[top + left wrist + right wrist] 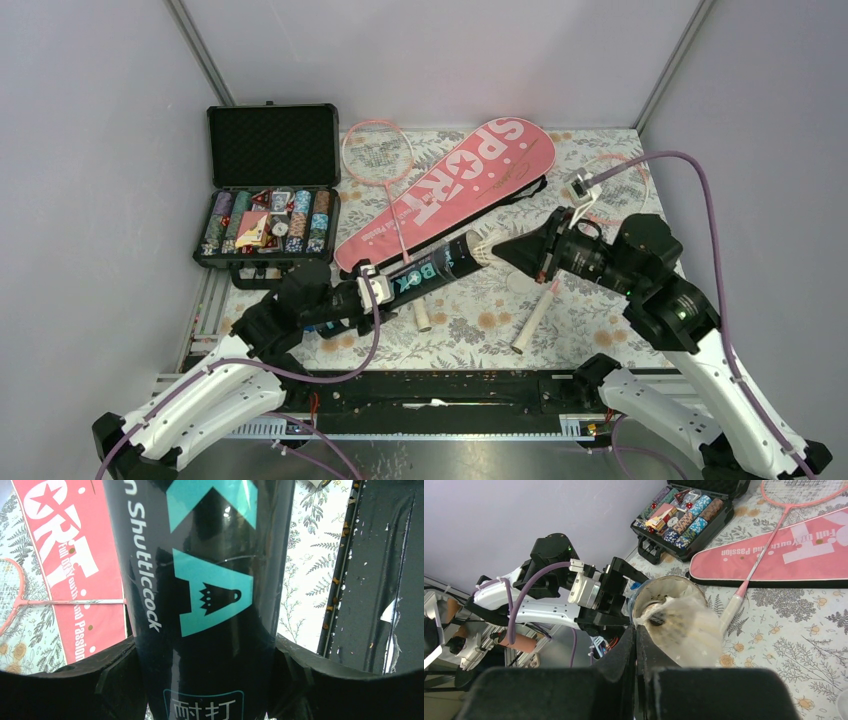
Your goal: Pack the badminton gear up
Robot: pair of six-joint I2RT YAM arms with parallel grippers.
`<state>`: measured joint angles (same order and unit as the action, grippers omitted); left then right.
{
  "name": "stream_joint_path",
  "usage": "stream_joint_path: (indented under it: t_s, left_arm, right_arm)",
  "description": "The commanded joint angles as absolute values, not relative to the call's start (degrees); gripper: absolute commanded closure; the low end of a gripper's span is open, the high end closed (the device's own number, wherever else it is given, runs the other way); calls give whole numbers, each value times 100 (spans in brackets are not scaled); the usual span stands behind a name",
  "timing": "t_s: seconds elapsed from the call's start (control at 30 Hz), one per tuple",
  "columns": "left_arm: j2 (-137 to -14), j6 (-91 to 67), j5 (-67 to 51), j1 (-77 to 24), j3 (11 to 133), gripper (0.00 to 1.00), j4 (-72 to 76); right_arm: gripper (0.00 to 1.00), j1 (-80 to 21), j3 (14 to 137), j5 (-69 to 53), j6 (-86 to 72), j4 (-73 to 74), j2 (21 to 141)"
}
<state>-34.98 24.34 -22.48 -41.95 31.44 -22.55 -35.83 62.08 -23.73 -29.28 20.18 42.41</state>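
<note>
Left end effector (372, 289) clamps the tube (440, 267), lettered "Shuttlecock", slanting over open table (470, 322) near the front edge, with the "SPORT" bag (450, 185) behind it. Right end effector (503, 252), fingers together, seemingly pinches a shuttlecock (686, 630) at the tube's mouth.

My left gripper (207, 665) clamped the black, teal-lettered tube (430, 272), which slanted with its open end to the right. A white shuttlecock (684, 625) sat at that mouth, its skirt pinched by my right gripper (636, 630). The pink bag (450, 190) lay flat behind with a pink racket (377, 152) across it. The second racket (530, 318) lay to the right.
</note>
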Motion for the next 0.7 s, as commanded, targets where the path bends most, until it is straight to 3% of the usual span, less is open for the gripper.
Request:
stream_joint_path:
  t_s: [0.0, 0.67]
  left_arm:
    - [-3417, 2627, -2463, -4216, 3189, 62, -1609]
    - [-3270, 2624, -3215, -4216, 3050, 62, -1455]
  right_arm:
    - [100, -3612, 6598, -2181, -2701, 2459, 4128]
    - [100, -3668, 5856, -2881, -3040, 1384, 4768]
